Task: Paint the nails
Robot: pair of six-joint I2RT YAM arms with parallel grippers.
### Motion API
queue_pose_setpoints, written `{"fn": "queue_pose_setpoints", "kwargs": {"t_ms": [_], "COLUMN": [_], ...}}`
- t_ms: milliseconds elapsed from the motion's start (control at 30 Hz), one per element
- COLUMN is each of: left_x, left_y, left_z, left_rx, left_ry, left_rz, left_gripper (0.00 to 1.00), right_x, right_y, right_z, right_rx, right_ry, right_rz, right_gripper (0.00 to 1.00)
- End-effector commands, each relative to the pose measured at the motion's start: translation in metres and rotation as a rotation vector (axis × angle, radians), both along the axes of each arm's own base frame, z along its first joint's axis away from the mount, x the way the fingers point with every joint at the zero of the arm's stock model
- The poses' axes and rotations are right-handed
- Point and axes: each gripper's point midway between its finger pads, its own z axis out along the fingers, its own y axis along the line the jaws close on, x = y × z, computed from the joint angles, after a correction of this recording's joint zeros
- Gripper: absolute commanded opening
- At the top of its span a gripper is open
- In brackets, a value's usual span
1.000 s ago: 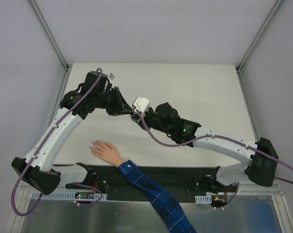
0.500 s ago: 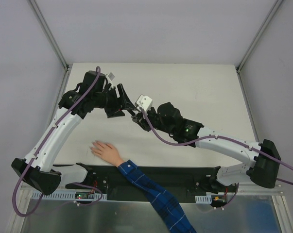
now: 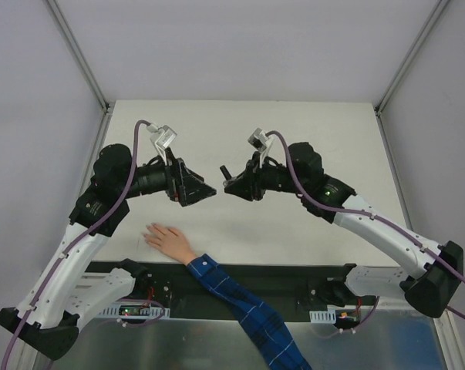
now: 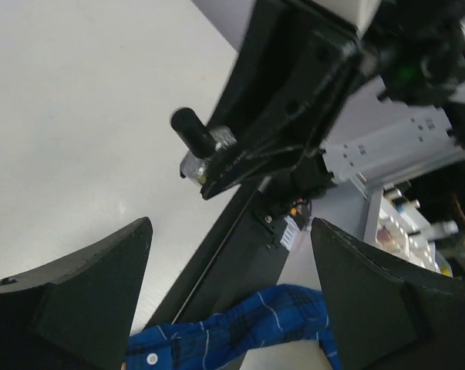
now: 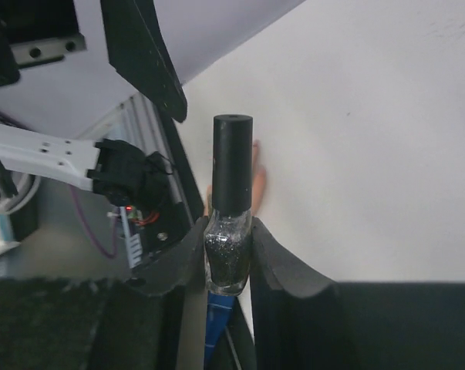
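Note:
A pale hand [image 3: 167, 238] with spread fingers lies flat on the table near the front edge, its arm in a blue plaid sleeve [image 3: 244, 302]. The nails are too small to make out. My right gripper [image 3: 232, 186] hangs above the table's middle, shut on a small dark glittery bottle [image 5: 228, 258] with a black cap [image 5: 232, 166] on it. The left gripper [image 3: 209, 192] faces it from the left across a small gap, open and holding nothing. In the left wrist view the bottle [image 4: 203, 151] shows ahead and the sleeve [image 4: 240, 331] lies below my open fingers [image 4: 78, 301].
A black base plate [image 3: 294, 277] runs along the near edge between the arm mounts. Grey walls and metal posts [image 3: 78, 54] close in the white table [image 3: 309, 131] at the back and sides.
The left gripper has opened and risen a little. My right gripper has risen a little with the bottle, and the two face each other across a small gap.

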Motion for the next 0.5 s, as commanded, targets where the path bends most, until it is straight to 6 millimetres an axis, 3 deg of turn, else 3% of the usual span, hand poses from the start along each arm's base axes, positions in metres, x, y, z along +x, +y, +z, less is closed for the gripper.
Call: {"fn": "queue_pose_setpoints", "kwargs": {"t_ms": [0, 167, 333, 433, 467], "left_x": [-0.025, -0.024, -0.029, -0.032, -0.037], "left_y": [-0.015, -0.02, -0.025, -0.027, -0.026], "left_z": [0.04, 0.058, 0.08, 0.082, 0.091], "left_rx": [-0.121, -0.15, -0.223, -0.264, -0.289], "left_ry": [-0.295, -0.317, -0.351, -0.324, -0.378], "left_rz": [-0.248, -0.294, -0.35, -0.373, -0.394], "left_gripper": [0.84, 0.79, 0.64, 0.59, 0.59], "right_x": [-0.054, -0.078, -0.081, -0.082, -0.083], "right_y": [-0.003, -0.011, -0.011, -0.009, -0.009], "right_z": [0.079, 0.109, 0.114, 0.12, 0.121], "right_rx": [0.211, 0.293, 0.316, 0.341, 0.345], "right_ry": [0.13, 0.125, 0.126, 0.113, 0.112], "right_rz": [0.256, 0.365, 0.383, 0.403, 0.406], "right_gripper": [0.0, 0.0, 0.0, 0.0, 0.0]}}
